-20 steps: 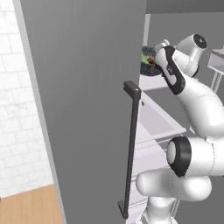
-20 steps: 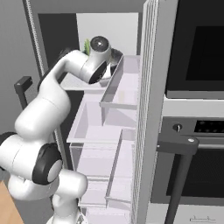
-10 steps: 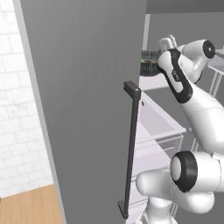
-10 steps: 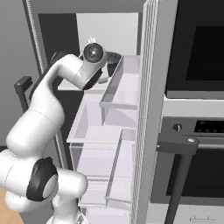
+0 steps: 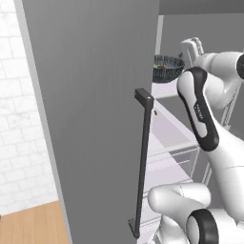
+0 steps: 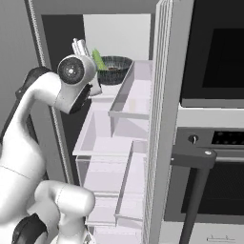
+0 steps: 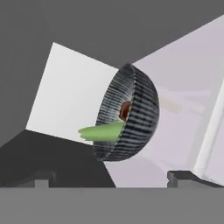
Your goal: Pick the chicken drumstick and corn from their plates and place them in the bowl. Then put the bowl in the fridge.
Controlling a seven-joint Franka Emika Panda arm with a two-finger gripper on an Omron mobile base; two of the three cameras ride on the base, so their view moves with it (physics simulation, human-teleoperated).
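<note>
Left base view: the bowl [image 5: 167, 68] sits on an upper shelf inside the open fridge [image 5: 95, 119]. Right base view: the corn [image 6: 99, 59] pokes over its rim. Hand view: the fingers [image 7: 108, 178] stand wide apart, empty, near the bowl holding the drumstick [image 7: 125, 110].

We were in a kitchen. We saw a tall grey fridge [image 5: 95, 119] with its door open, a black wall oven [image 6: 214, 57] beside it, white brick wall [image 5: 21, 133] and a wooden floor [image 5: 33, 226].
</note>
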